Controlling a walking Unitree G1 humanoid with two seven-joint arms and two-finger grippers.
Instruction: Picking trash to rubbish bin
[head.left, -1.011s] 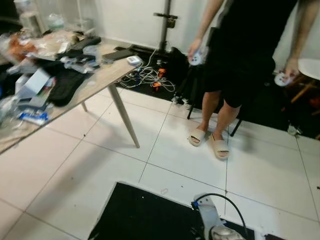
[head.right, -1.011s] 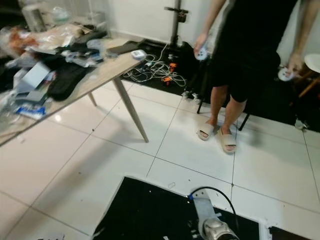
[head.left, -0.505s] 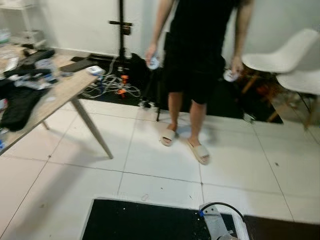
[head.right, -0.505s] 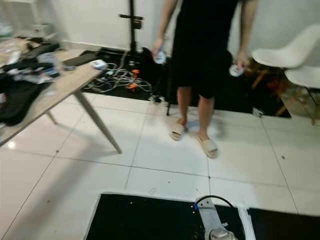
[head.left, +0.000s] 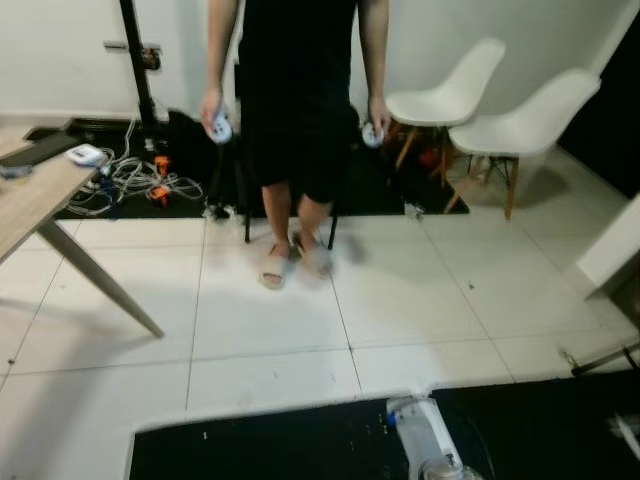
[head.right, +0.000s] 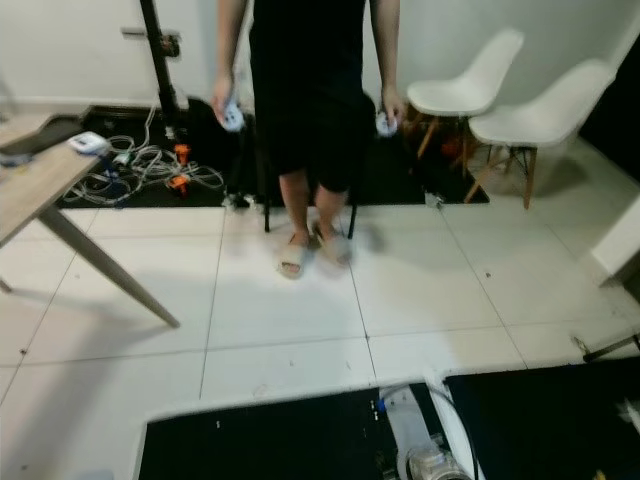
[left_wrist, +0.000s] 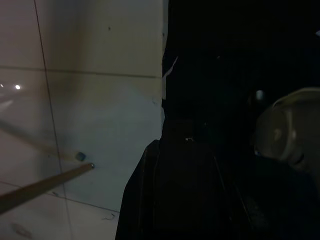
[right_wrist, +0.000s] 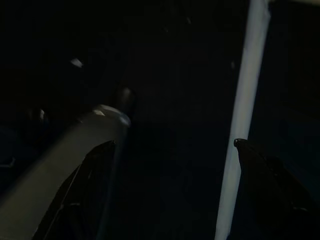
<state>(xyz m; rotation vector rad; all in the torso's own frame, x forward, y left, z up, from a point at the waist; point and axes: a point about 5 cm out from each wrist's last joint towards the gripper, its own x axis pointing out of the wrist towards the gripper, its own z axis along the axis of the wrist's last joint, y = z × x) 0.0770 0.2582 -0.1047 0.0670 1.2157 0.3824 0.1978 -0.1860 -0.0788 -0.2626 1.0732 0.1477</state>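
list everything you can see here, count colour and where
person: one, black top and shorts, beige slippers, standing ahead, a small white controller in each hand
chairs: two, white with wooden legs, far right by the wall
table: one, light wood, angled grey leg, left edge
white device: one, on the table corner
cables: a tangle, white with orange bits, on the dark mat by the wall
stand pole: one, black, upright behind the cables
floor: white tiles
right gripper: black fingers apart, hanging idle in the dark
left gripper: black, hanging idle by the floor tiles
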